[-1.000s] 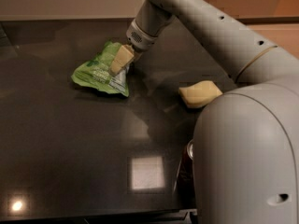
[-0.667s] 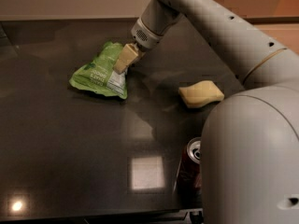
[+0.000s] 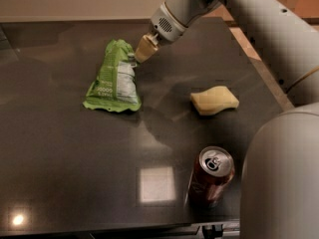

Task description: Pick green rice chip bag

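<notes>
The green rice chip bag (image 3: 112, 78) is a light-green wrinkly foil bag with a white label panel, at the left middle of the dark table (image 3: 60, 148). It stands tilted, with its top end raised and its bottom edge still on the table. My gripper (image 3: 141, 50), with tan fingers, comes down from the upper right and is shut on the bag's upper right edge. The arm (image 3: 239, 14) runs off to the upper right.
A pale yellow wavy sponge (image 3: 215, 100) lies to the right of the bag. A dark red soda can (image 3: 211, 176) stands near the front right edge. The robot's grey body (image 3: 281, 183) fills the lower right. The table's right edge runs diagonally behind the sponge.
The gripper has risen with the bag's edge in it, tipping the bag from lying flat to standing on its bottom edge. The soda can has come fully into view.
</notes>
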